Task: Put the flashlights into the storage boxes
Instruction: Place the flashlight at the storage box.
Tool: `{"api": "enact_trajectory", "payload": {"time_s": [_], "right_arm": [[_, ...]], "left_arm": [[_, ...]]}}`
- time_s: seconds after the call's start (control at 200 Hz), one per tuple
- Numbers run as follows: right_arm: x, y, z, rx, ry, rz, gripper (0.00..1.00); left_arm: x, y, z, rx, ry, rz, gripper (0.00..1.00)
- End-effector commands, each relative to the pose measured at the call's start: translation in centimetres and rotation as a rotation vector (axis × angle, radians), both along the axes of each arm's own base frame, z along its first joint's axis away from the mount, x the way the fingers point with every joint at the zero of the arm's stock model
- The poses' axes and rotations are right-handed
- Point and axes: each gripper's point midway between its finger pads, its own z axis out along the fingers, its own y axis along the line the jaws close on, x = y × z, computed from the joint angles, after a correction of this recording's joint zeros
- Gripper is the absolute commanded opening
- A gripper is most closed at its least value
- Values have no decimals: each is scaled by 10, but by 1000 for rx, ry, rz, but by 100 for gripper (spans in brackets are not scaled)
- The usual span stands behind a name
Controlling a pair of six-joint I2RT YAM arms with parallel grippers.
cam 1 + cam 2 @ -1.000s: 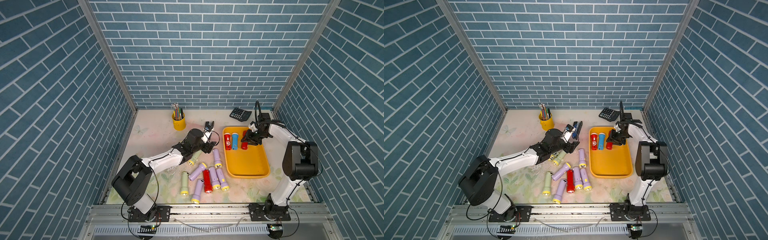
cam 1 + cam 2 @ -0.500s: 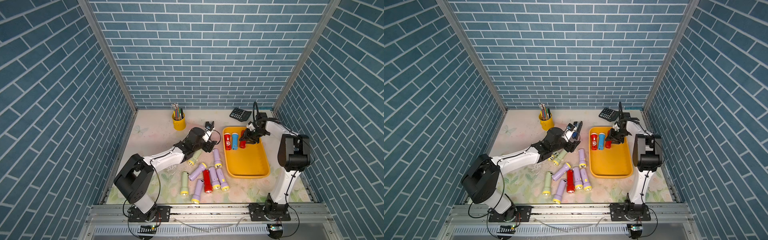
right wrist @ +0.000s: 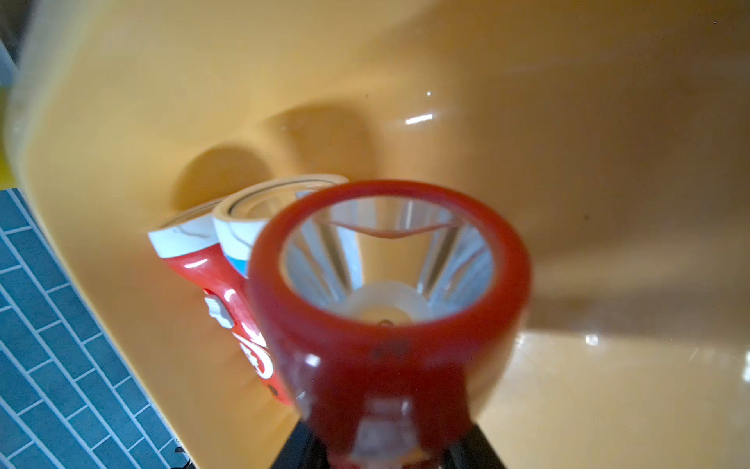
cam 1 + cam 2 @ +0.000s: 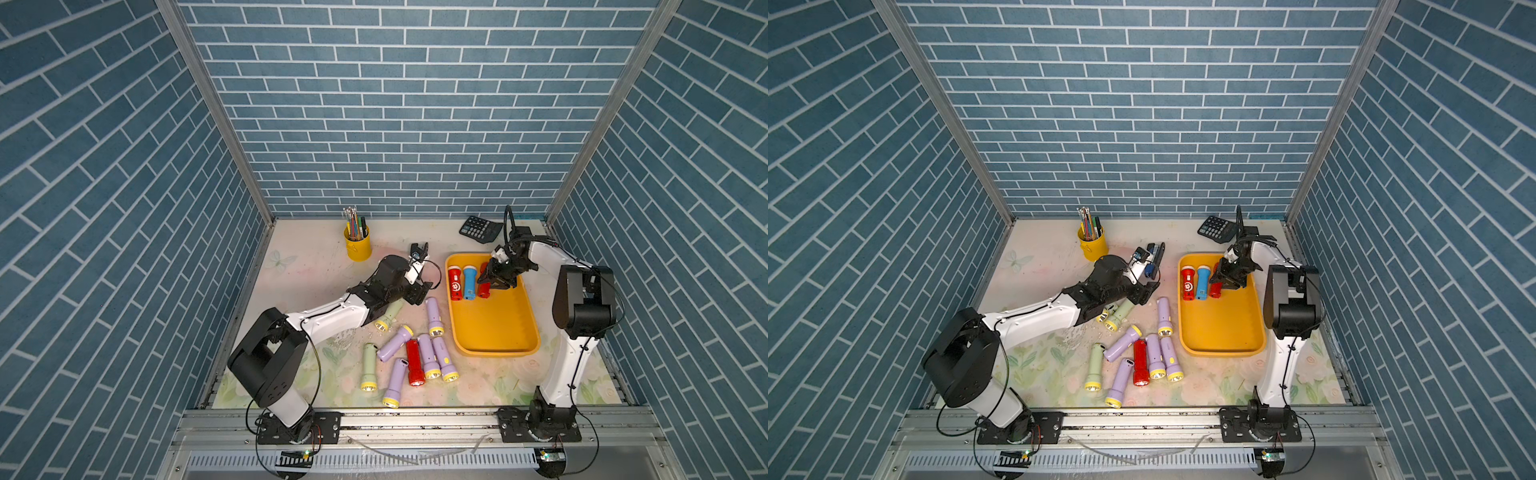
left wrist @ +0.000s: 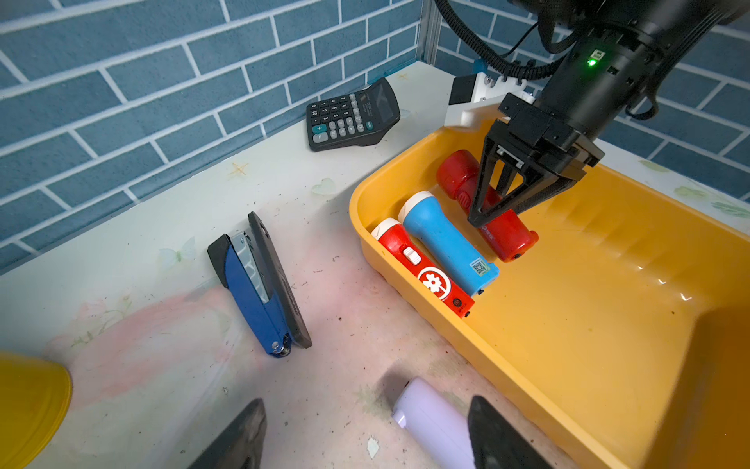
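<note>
In both top views we see the right gripper [image 4: 496, 283] [image 4: 1227, 283] clamped on the all-red flashlight [image 4: 483, 287] [image 4: 1215, 289]. It sits closer to the blue flashlight [image 4: 469, 282] in the yellow tray [image 4: 494, 332] than a second ago. The loose flashlights [image 4: 428, 361] on the table [image 4: 316, 270] lie unchanged.

From the left wrist, the left gripper [image 5: 365, 406] stands open as before, with a lilac flashlight [image 5: 430, 420] on the table well below its fingers.

From the right wrist, the all-red flashlight's head hangs over the tray floor.

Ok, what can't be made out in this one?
Left gripper: fingers cut by left wrist view's edge; hidden under its wrist in top views.
Pale green flashlights: partly under the left arm in top views.
All-red flashlight: blurred in right wrist view, hiding fingertips of right gripper.
</note>
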Motion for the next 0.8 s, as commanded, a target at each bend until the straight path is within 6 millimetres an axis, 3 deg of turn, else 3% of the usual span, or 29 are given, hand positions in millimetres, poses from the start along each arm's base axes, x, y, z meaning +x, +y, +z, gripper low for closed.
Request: {"api": "enact_trajectory", "payload": {"time_s": [0.0,0.22,0.44,0.625,0.795], "right_arm": [[6,-4,9,-18,-25,27,44],[4,-7,10,-33,-23,28,54],[3,-9,17,-50,-40,29,54],[-1,-14,41,-85,-95,25,54],[-21,-7,73,-124,-170,45,54]], "left_arm": [[-4,2,4,-4,-9,4,78],[-5,2,4,-6,-7,3,78],[-6,2,6,-9,-7,3,78],[-8,3,14,-36,6,10,78],[-15,11,22,-56,36,40,77]]}}
